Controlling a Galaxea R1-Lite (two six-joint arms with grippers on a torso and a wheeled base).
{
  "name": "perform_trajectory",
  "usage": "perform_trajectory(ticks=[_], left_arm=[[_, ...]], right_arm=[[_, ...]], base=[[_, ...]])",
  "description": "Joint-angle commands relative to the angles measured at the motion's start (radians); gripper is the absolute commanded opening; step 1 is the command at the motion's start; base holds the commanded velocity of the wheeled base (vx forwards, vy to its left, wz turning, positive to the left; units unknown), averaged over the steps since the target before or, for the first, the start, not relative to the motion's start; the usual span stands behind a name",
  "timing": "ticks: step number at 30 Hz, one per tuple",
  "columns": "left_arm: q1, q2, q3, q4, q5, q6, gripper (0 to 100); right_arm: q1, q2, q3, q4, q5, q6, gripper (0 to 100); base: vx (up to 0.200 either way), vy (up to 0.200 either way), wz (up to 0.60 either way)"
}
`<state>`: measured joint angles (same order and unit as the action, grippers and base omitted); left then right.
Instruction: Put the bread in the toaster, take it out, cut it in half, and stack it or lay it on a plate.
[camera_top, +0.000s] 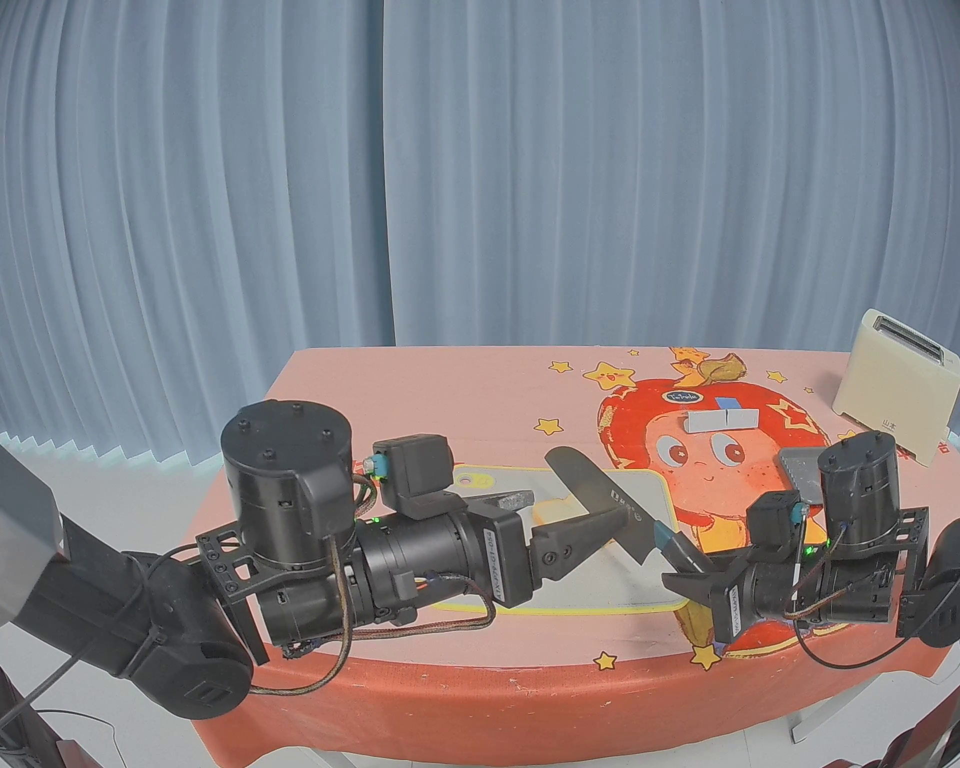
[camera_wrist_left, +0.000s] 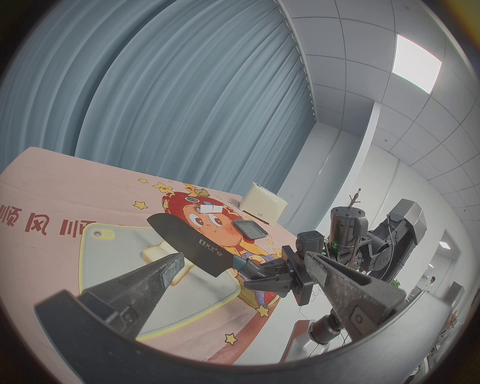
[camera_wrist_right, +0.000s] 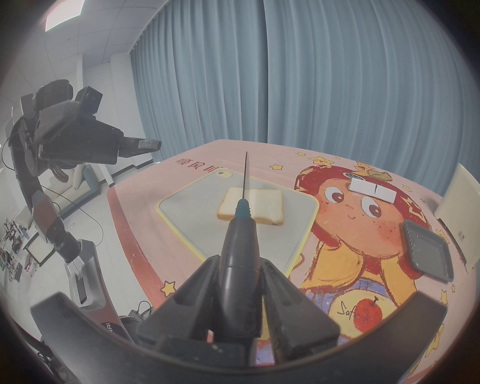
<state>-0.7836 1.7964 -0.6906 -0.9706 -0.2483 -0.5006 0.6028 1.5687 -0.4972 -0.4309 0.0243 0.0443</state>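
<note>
holding the knife (camera_top: 600, 495) by its handle, the right end effector (camera_wrist_right: 242, 300) is clamped tight with the blade pointing out over the cutting board (camera_wrist_right: 195, 215), raised above it and not yet touching the bread (camera_wrist_right: 252, 205). 1 slice lies flat near the middle of the board, whole and uncut. the left end effector (camera_top: 575, 508) hangs spread wide and empty over the near left part of the board, close to the blade in the head view.

the cut looks like the step at hand, and the main risk is the slice sliding: nothing pins it, so a push from the blade could drag it across the board rather than part it. if the left end effector comes down to steady it, its fingers could meet the blade, since the 2 sit so near each other. the rounded handle might twist in the grip under load, tipping the edge and giving uneven halves. the board itself rests on a cloth over the desk (camera_top: 420, 400) and may creep. the dark plate (camera_wrist_right: 427, 250) sits well apart, near the toaster (camera_top: 900, 385), so soft halves could sag or drop on the way over.
</note>
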Motion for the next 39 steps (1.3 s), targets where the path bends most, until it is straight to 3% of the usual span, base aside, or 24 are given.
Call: perform_trajectory(ticks=[1,39], left_arm=[[-0.002,0.006,0.002,0.001,0.0,-0.001,100],[-0.016,0.006,0.005,0.001,0.0,-0.001,100]], right_arm=[[-0.006,0.01,0.005,-0.002,0.0,-0.003,0],[-0.024,0.01,0.012,-0.012,0.0,-0.012,0]], base=[[0.0,0.0,0.0],[0.0,0.0,0.0]])
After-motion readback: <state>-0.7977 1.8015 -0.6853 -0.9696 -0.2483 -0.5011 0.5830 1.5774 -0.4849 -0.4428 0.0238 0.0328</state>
